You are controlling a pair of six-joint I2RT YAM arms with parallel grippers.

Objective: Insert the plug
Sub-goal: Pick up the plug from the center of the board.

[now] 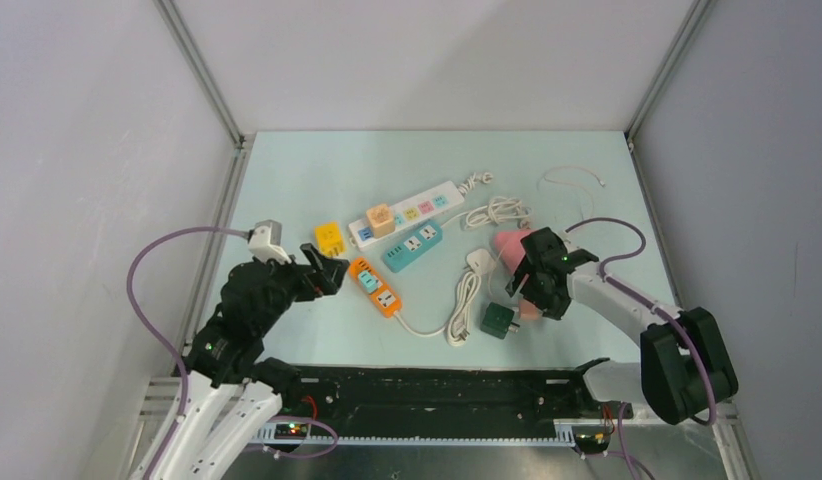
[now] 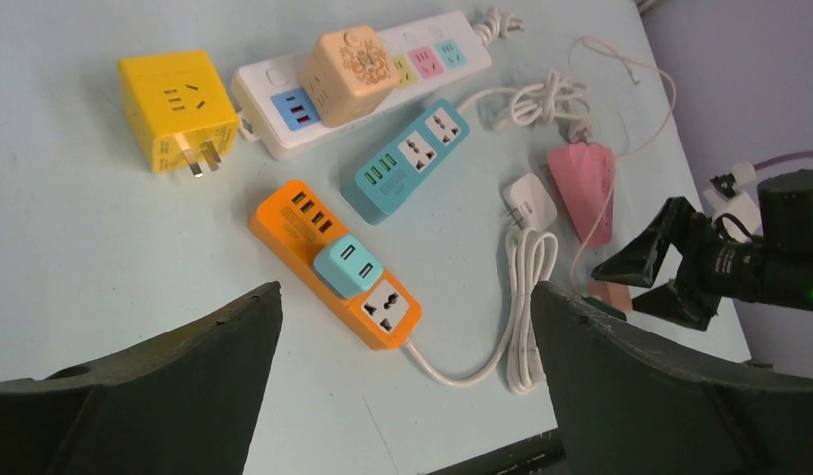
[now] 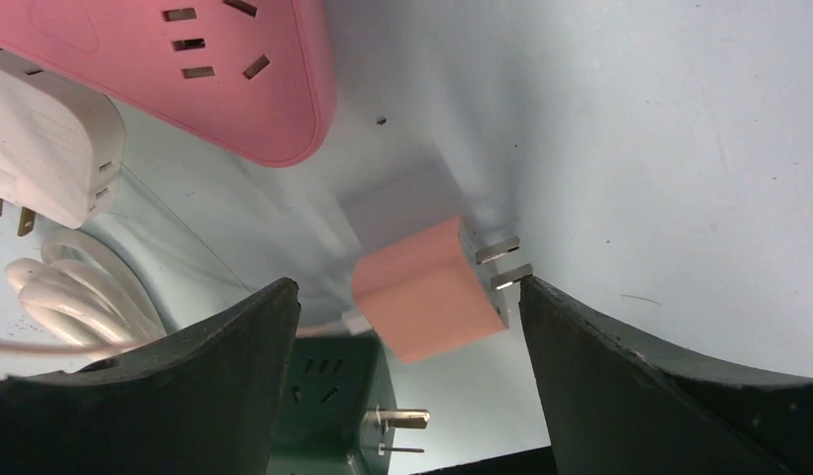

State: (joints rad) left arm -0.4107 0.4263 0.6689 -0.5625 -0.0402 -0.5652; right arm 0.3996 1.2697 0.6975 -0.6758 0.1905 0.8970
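**A:** Right arm, entry one. What are the jaws doing?

**B:** Right gripper [image 3: 405,285] is open, with its fingers wide apart. The pink plug [image 3: 429,297] sits between them. There is a clear gap at the plug's 9 o'clock side. At 3 o'clock the two prong tips reach the other finger's edge, and I cannot tell whether they touch it.

**A:** Plug orientation?

**B:** In the wrist view the prongs point to about 2 o'clock. A thin pink lead leaves the body toward 9 o'clock.

**A:** Neighbours in that view?

**B:** The pink power strip [image 3: 185,69] is at 11 o'clock, socket face up and apart from the plug. The white plug [image 3: 46,139] is at 10 o'clock, beside the strip, with its coiled white cable [image 3: 76,287] below it. The dark green adapter [image 3: 328,416] is at 7 o'clock, just beside the plug, prongs pointing to 3 o'clock.

**A:** Position on the table [image 1: 317,170]?

**B:** From above, the plug is at roughly 4 o'clock from the table's centre, under the right wrist.

**A:** Left arm?

**B:** Left gripper [image 1: 325,268] is fully open with nothing between its fingers. It hangs over the table at about 8 o'clock from centre.

**A:** What does its camera show?

**B:** The orange strip [image 2: 304,230] carries a small teal adapter [image 2: 348,265]. The yellow cube adapter [image 2: 175,109] lies on its side at the strip's 11 o'clock. The white strip [image 2: 256,94] is at 12 o'clock with a peach cube adapter [image 2: 355,69] plugged in. The blue strip [image 2: 407,158] is at 2 o'clock.
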